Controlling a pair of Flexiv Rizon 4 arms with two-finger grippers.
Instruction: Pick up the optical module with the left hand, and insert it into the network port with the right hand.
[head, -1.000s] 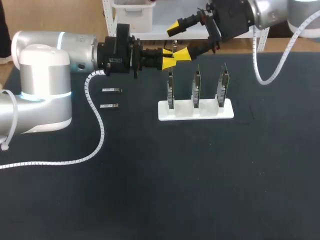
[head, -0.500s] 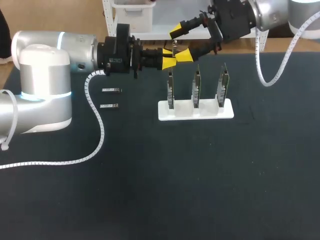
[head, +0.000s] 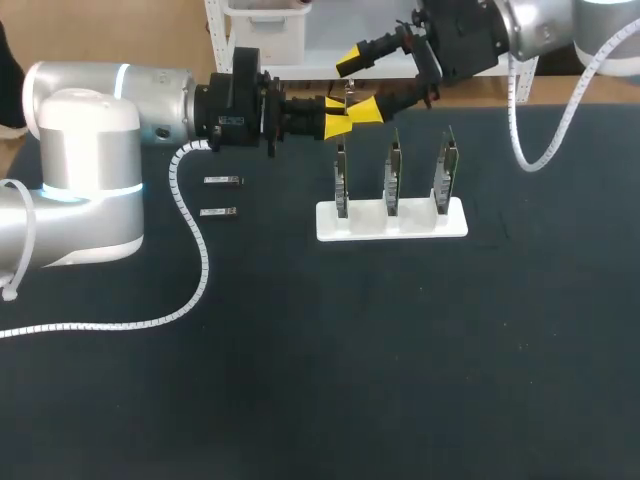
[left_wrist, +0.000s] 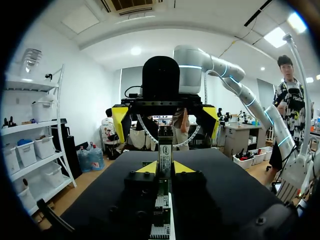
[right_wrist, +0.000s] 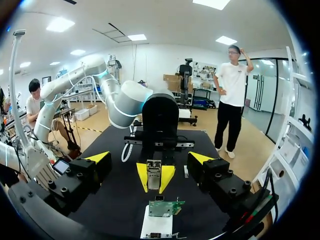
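The left claw (head: 340, 118) is pinching the optical module (head: 348, 98) between its 2 yellow tips, which are closed right down on it. In the left wrist view the module (left_wrist: 164, 156) is standing up out of that grip with its free end poking ahead. It's looking like a small, light, rigid metal stick, probably slick on the flat sides and fussy at the connector end. So the free part of the body is likely the spot to take, across the flats and clear of the end that plugs in.

The right claw (head: 360, 85) is gaping wide, 1 finger either side of the module, and not touching it as far as the views show. It's got nothing in it yet.

The left arm is lying out level from the left side, wrist pointing sideways. The right arm is coming in from the far right corner, facing it head-on. Both are hanging above the bench (head: 400, 380), just behind the white rack (head: 390, 222) with 3 upright circuit boards (head: 393, 175). The network port on them is too small to make out.
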